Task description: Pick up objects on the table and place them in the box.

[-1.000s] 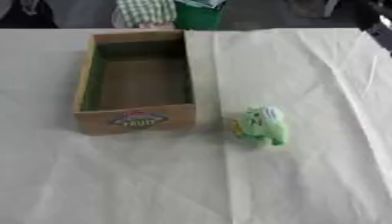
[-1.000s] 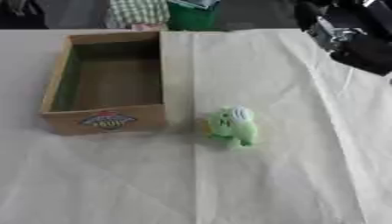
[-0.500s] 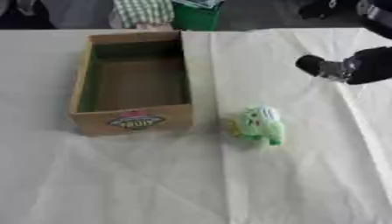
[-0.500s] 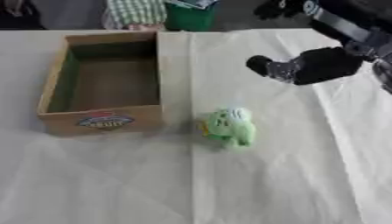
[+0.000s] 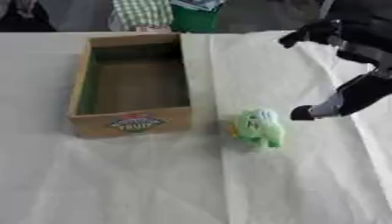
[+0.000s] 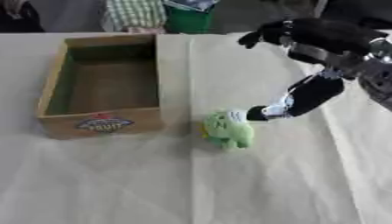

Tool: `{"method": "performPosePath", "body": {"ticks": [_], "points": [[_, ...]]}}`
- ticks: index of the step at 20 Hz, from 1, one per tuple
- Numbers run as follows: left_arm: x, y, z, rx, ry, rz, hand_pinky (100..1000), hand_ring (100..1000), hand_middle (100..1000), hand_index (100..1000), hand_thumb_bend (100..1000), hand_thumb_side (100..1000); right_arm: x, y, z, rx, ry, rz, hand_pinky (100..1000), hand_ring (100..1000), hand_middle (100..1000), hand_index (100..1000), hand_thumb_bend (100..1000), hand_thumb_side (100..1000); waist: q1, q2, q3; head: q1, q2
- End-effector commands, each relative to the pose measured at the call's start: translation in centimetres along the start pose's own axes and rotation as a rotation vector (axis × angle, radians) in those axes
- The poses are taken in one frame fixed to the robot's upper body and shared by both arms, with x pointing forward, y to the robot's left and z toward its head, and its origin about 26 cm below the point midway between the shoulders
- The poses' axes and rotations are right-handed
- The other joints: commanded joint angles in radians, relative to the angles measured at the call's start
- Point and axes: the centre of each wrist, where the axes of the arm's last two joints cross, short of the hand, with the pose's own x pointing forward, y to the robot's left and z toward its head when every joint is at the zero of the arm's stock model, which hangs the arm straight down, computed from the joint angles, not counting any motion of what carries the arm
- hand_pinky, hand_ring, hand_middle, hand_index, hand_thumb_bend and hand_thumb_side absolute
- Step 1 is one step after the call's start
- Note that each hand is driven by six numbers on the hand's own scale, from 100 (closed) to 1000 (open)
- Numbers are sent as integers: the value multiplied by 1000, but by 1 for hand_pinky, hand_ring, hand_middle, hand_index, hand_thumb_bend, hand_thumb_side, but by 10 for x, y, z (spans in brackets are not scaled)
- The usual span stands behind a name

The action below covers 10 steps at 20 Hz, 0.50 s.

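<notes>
Robot hand (right): the right robot hand (image 6: 306, 65) reached in from the upper right of both views, black, spread open with one finger stretched up toward the far side and another pointing down at the green toy; it held nothing.
Fingertip: the lower fingertip (image 6: 259, 113) sat just beside the toy's upper right side in the right eye view (whether it touched, I could not tell).
Left robot hand: it showed in neither view.
Green toy: a small green plush toy (image 5: 259, 127) lay on the tabletop (image 5: 153, 183), just right of the box's near right corner and apart from it.
Toy's axis: its long axis ran roughly from left to right, tilted a little, with the paler, whitish part toward the far side and the rounder green part toward the robot.
Box: an open wooden box (image 5: 82, 87) stood left of centre, its long axis running away from the robot, with a green lining on the inner left wall and a colourful label (image 5: 134, 122) on the near wall; nothing lay inside it.
Tabletop cover: pale cloth, with a crease running near to far beside the toy.
</notes>
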Motion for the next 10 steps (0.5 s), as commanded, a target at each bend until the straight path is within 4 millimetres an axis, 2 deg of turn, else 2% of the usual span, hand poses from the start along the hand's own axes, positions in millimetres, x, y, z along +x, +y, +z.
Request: {"method": "performPosePath", "body": {"ticks": [1, 6, 7, 10], "points": [[6, -2, -5, -22, -27, 5, 749, 544, 526, 703, 100, 575, 5, -6, -1, 81, 14, 14, 882, 922, 827, 1000, 532, 474, 1, -14, 2, -6, -11], [6, -2, -5, -23, -24, 5, 750, 545, 527, 703, 100, 575, 7, -12, -8, 233, 71, -46, 873, 915, 822, 1000, 533, 449, -1, -15, 4, -7, -11], [6, -2, -4, -23, -23, 5, 750, 545, 527, 703, 100, 575, 8, -11, -10, 245, 80, -51, 870, 913, 817, 1000, 564, 432, -1, -15, 4, -7, -10], [6, -2, -4, -24, -21, 6, 751, 545, 527, 702, 100, 574, 9, -7, -17, 274, 101, -64, 865, 911, 818, 1000, 533, 457, -1, -15, 5, -11, -8]]}}
